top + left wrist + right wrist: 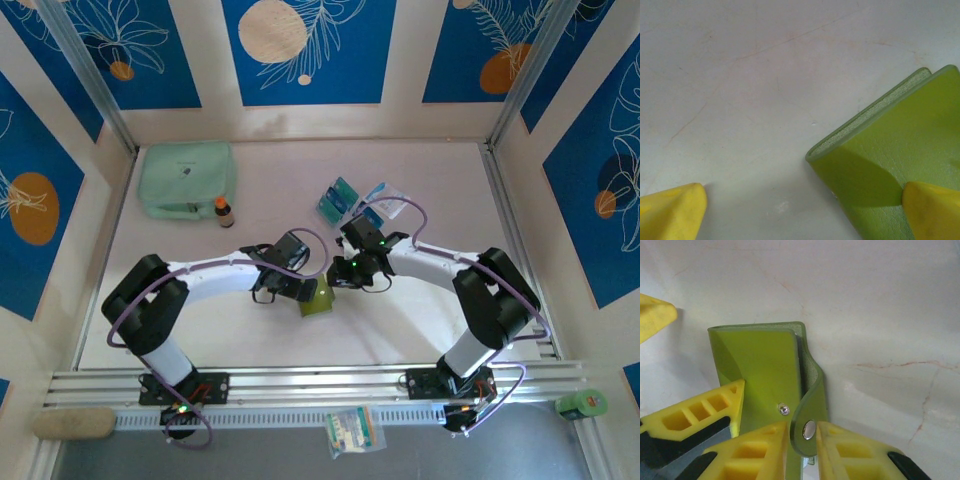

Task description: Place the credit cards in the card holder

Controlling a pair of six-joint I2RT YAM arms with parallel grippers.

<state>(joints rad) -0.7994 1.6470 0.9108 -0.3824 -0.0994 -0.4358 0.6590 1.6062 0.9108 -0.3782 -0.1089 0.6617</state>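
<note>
The card holder [318,301] is laid on the desk [420,170] near its middle, between the two arms, with its snap tab [809,430] curled upward. The credit cards [338,199] are spread beyond it, slightly right, with the right wrist standing between; their pale print is too small to be read. A mint pouch [185,178] and a small brown bottle [224,211] are set far left. The tab seems to be pinched in the narrow right end effector [804,429]. The left end effector [801,200] is held wide, one fingertip [930,210] resting on the holder's cover.
</note>
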